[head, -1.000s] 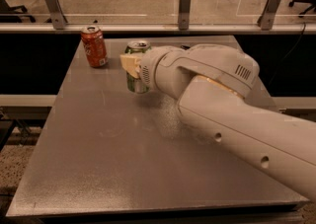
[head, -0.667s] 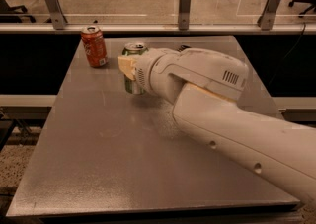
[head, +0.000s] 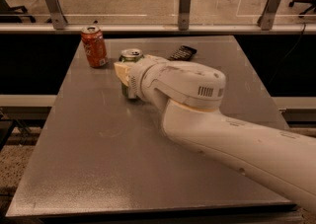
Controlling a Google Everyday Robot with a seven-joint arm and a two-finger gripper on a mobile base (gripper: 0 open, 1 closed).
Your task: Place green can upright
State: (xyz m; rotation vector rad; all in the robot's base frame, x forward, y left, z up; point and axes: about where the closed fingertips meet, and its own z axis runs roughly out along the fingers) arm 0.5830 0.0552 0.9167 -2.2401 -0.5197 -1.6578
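Note:
The green can (head: 131,55) stands upright at the middle back of the grey table (head: 98,159), silver top up. Its base is at or just above the table surface; I cannot tell which. My gripper (head: 127,76) reaches in from the right and is shut on the can's body, with one pale yellow finger (head: 120,70) on the can's left side. The white wrist and arm (head: 182,87) hide the can's right side and the other finger.
An orange-red soda can (head: 94,45) stands upright at the back left, a short way left of the green can. A small black object (head: 182,52) lies behind the arm. A glass rail with metal posts (head: 184,1) runs along the far edge.
The gripper has moved the green can a little to the left, toward the orange-red can. The arm swung with it, uncovering the black object behind.

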